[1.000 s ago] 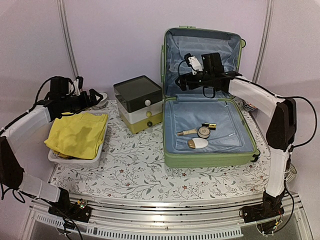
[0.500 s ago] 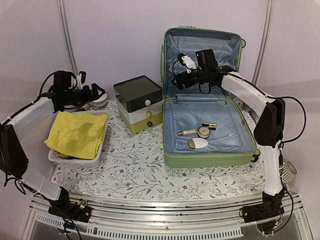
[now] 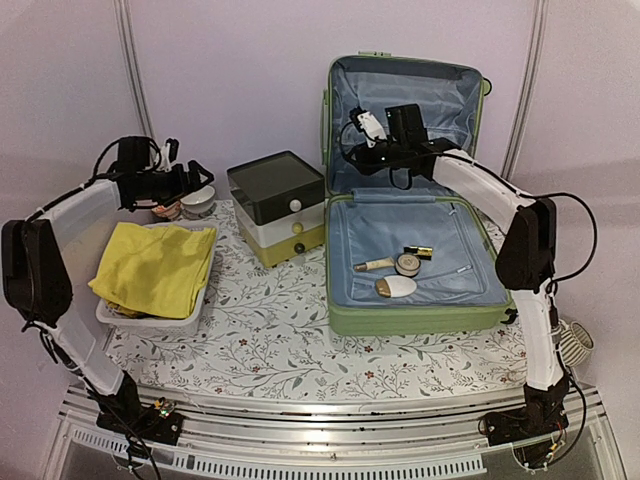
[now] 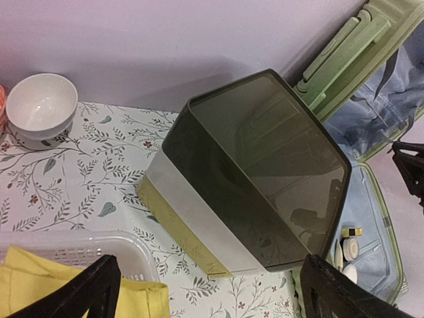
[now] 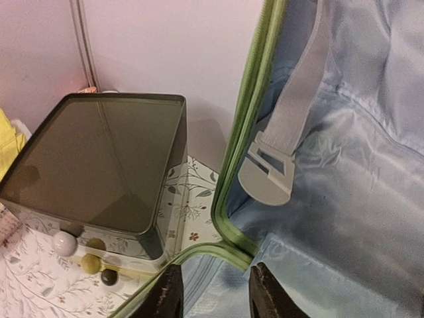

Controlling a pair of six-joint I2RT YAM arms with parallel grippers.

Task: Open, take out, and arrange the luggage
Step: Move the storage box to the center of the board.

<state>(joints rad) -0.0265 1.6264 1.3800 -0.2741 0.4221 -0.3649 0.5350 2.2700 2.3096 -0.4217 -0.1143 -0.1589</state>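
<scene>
Here, toiletries (image 3: 407,264) inside open luggage (image 3: 425,320)

light-green ribbed hard-shell plastic suitcase (image 3: 420,318): smooth, faintly sheened; pale blue fabric lining (image 3: 400,240) is noted as satiny | dark-lidded drawer box (image 3: 275,185): glossy smoked plastic | white mesh basket (image 3: 150,322): plastic | yellow cloth (image 3: 155,265): matt

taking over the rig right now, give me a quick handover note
Left gripper: open, empty, in the air near the bowl.
Right gripper: partly open, empty, by the left edge of the suitcase lid.
Suitcase: lid stands open; small toiletries lie in the bottom half.
Done: suitcase opened; a yellow cloth sits in the basket.
Left: take the toiletries out and arrange them.
</scene>
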